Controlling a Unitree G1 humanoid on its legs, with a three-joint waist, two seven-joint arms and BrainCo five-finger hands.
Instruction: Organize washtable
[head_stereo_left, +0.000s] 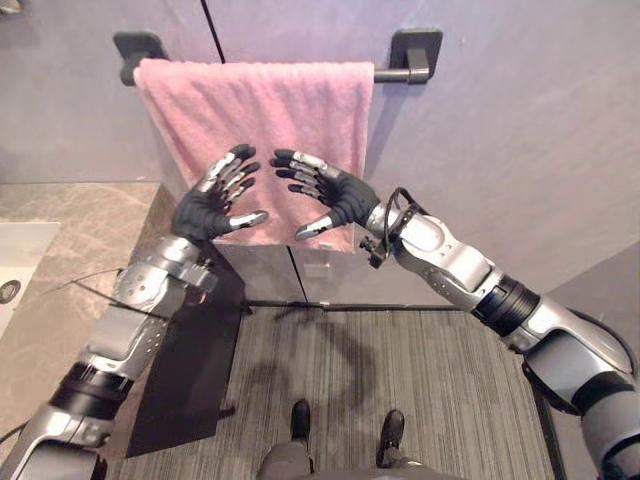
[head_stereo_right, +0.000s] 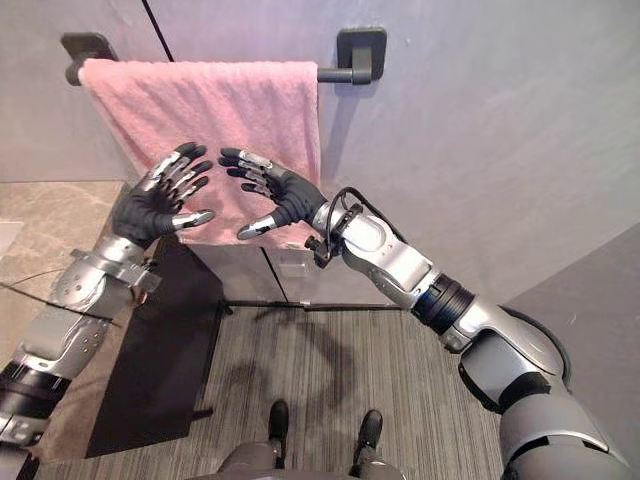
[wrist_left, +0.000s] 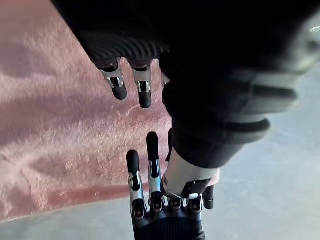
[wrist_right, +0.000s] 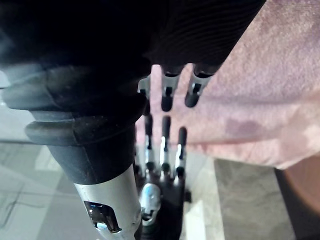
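Across the upper left of the frame, a pink towel (head_stereo_left: 280, 110) hangs draped over a black towel bar (head_stereo_left: 395, 73) on the grey wall (head_stereo_left: 520, 130). Its top edge runs level along the bar and its length falls straight down. Part of its lower hem is hidden behind both hands, and whether any fingertip touches the cloth is hard to make out. Raised before the towel's lower half, the left hand (head_stereo_left: 203, 210) and right hand (head_stereo_left: 345, 195) face palm to palm, fingers straight and spread, holding nothing. The marble washtable (head_stereo_left: 80, 220) lies at the left edge.
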